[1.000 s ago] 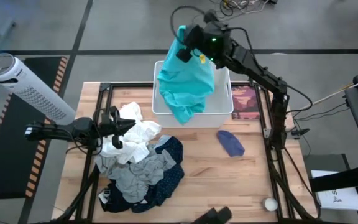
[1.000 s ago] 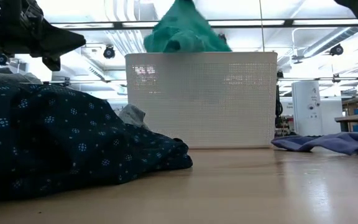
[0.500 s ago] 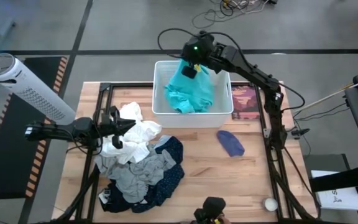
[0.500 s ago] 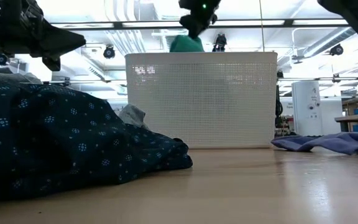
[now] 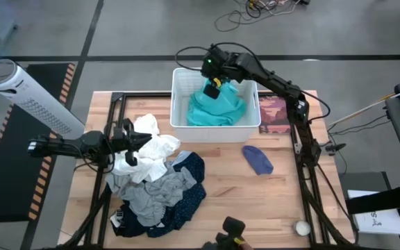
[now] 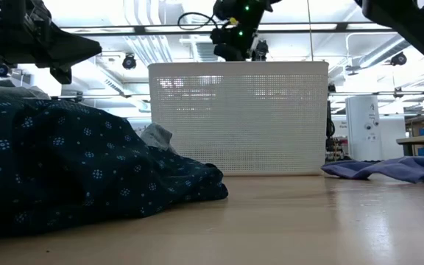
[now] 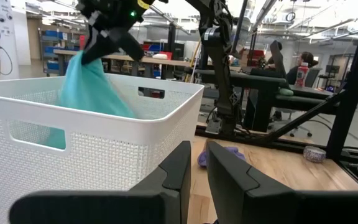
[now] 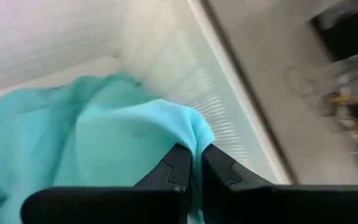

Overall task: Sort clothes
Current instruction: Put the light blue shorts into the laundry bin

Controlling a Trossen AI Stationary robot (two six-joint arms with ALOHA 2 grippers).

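Observation:
A teal garment (image 5: 214, 111) lies heaped inside the white basket (image 5: 175, 97) at the table's far middle. My right gripper (image 5: 214, 87) reaches down into the basket, shut on the garment; the left wrist view shows this gripper (image 7: 98, 46) above the teal cloth (image 7: 95, 87). Near the table's left, white garments (image 5: 151, 149), a grey one (image 5: 155, 194) and a navy dotted one (image 5: 189, 191) lie piled together. My left gripper (image 5: 144, 142) hovers level over the white ones, shut, with nothing between its fingers (image 7: 179, 171). My right gripper pinches a bunched fold at the teal garment's top (image 8: 185, 134) between its two fingers. The fingers come slanting down from above, over the basket's far side. The cloth hangs slack below them, and its lower part rests in the basket.
A blue-purple cloth (image 5: 257, 160) lies flat on the wood right of the pile. A white perforated cylinder (image 5: 33, 97) slants over the table's left far corner. A reddish printed sheet (image 5: 275, 114) lies right of the basket, and a tape roll (image 5: 301, 227) sits near the right front corner.
My right gripper has come down toward the basket and tipped from nearly level to pointing steeply down, staying shut. The teal garment, which hung spread above the basket's rim, has sunk into the basket and bunched up there.

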